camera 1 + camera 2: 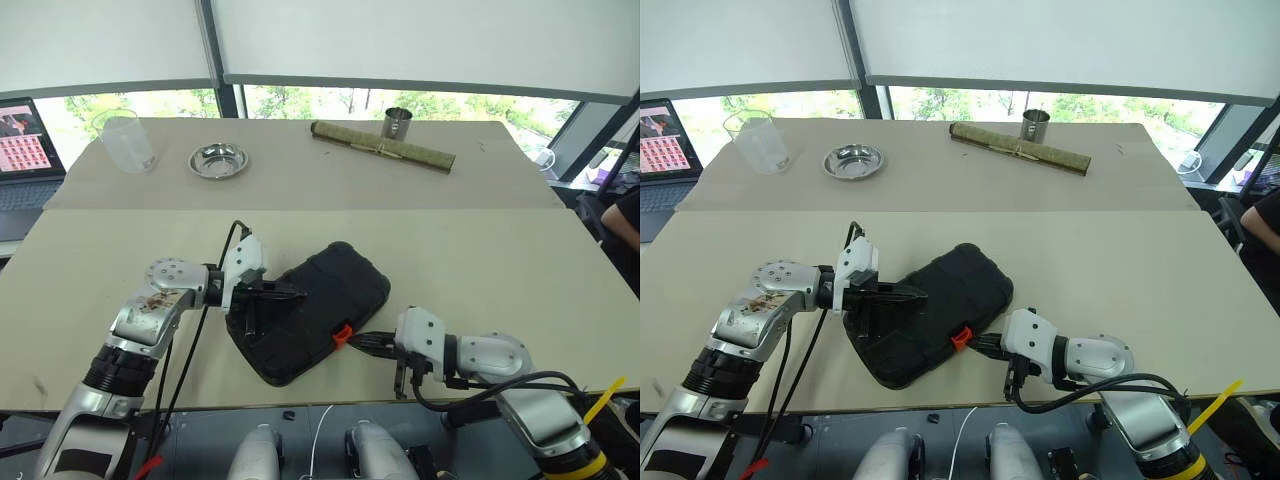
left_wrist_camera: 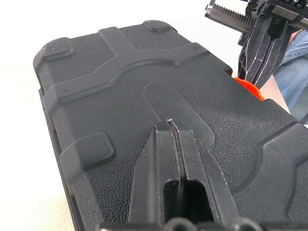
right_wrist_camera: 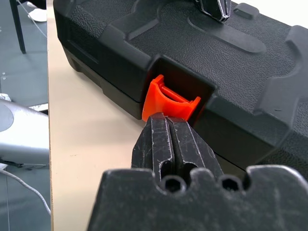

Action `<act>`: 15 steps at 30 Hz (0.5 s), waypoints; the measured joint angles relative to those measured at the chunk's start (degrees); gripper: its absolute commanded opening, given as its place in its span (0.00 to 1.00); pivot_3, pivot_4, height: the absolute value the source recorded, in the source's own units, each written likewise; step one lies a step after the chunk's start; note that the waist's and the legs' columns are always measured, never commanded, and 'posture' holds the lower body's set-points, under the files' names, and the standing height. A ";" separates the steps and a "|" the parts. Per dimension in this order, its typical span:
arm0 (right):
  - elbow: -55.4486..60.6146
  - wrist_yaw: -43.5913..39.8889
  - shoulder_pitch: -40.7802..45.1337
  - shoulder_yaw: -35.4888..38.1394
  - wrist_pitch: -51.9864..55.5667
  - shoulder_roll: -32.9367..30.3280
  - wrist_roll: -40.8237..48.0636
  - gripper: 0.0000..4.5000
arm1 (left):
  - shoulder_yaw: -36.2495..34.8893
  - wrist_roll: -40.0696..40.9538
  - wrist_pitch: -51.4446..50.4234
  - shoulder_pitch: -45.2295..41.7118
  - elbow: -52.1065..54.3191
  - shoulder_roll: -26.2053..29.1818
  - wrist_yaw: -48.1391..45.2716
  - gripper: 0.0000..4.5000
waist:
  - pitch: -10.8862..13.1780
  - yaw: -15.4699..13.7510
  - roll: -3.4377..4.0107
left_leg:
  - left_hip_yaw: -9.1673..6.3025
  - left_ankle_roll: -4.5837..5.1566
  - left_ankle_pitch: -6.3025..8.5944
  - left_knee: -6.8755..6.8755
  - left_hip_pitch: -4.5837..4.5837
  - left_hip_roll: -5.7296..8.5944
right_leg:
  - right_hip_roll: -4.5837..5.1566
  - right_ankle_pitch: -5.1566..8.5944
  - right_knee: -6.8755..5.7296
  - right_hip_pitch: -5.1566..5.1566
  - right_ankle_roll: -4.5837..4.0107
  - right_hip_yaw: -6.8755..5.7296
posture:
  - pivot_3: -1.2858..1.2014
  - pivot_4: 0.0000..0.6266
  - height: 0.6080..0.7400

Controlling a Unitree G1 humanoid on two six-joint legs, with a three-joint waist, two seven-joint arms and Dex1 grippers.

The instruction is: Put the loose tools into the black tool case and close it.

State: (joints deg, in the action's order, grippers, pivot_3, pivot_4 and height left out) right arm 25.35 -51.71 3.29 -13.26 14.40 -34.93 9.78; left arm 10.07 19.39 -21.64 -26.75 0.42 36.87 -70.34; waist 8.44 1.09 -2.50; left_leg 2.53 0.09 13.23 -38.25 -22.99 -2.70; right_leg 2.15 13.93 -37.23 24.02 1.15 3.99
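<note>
Black tool case point(image 1: 310, 310) strikes me as a stiff, moulded-plastic shell, moderately heavy if the tools are inside, with a pebbled skin that should not slide much under rubberless fingers. I would not try to lift it by pinching; I judge it handles best by pressing flat on the lid and working the small orange latch point(image 3: 169, 102) on its front edge, which looks like the only thin, snap-prone part.

It lies lid up and shut, turned at an angle, on the near cream table point(image 1: 480, 260), close to my edge. Raised ribs and small square feet mark the lid, and the latch sits in a notch in the wall facing my right side; I cannot tell whether it has clicked home. No loose tools lie on the table around it.

My left gripper point(image 2: 172, 126) has its fingers pressed together, tips resting on the lid's middle. My right gripper point(image 3: 168, 124), likewise closed and empty, has its tips right against the latch.

On the far table stand a clear plastic cup point(image 1: 128, 142), a steel dish point(image 1: 218, 160), a rolled bamboo mat point(image 1: 382, 146) and a metal mug point(image 1: 397, 122); a laptop point(image 1: 25, 150) sits far left.
</note>
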 measured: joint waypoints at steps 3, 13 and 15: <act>-2.49 1.48 0.79 -0.18 -0.31 1.64 -1.57 0.00 | 0.11 -0.41 0.06 -0.09 -0.32 0.00 -0.03 0.00 | 0.00 0.04 0.00 | 0.01 0.00 0.00 0.00 0.12 -0.04 | -0.06 0.01 0.00 -0.09 0.02 0.02 | 0.52 0.24 1.00; -1.88 0.48 -1.93 -0.07 0.57 -0.47 -0.47 0.00 | 0.88 -1.14 0.09 -0.58 -0.52 -0.21 -0.48 0.00 | -0.13 -0.25 0.17 | 0.04 0.00 0.00 0.00 0.12 -0.03 | -0.05 0.05 0.03 -0.13 0.08 0.05 | 0.52 0.24 1.00; -2.15 0.79 -1.26 -0.53 0.57 0.28 -0.55 0.00 | 1.00 -1.26 0.08 -0.66 -0.81 -0.24 -0.48 0.00 | -0.17 -0.24 0.21 | 0.03 0.00 0.00 0.00 0.16 -0.03 | -0.06 0.13 0.03 -0.17 0.21 0.05 | 0.52 0.24 1.00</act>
State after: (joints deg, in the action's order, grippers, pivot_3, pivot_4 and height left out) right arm 23.20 -50.92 2.04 -13.79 14.97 -34.65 9.23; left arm 11.07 18.13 -21.55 -27.42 -0.39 36.63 -70.82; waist 8.27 0.84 -2.29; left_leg 2.56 0.09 13.23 -38.25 -22.83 -2.73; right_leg 2.10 14.06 -37.19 23.85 1.36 4.04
